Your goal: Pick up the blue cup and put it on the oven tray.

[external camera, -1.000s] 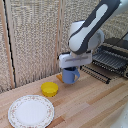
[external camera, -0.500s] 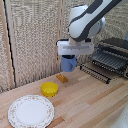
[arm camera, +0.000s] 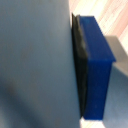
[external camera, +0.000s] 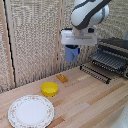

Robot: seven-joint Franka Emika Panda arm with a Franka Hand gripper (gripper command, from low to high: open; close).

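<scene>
So up front there's the white patterned plate on the wooden table, then the yellow bowl and a small orange block behind it. Higher up, the gripper is clamped on the blue cup, held in mid-air, just off the oven tray toward the exterior view's left

Cup: medium blue; in wrist view a blue-grey surface. Gripper: white housing; wrist view shows a black pad on a deep blue finger. Tray: dark bars. Bowl: yellow. Plate: white, speckled rim pattern. Block: orange. Table: pale wood.
</scene>
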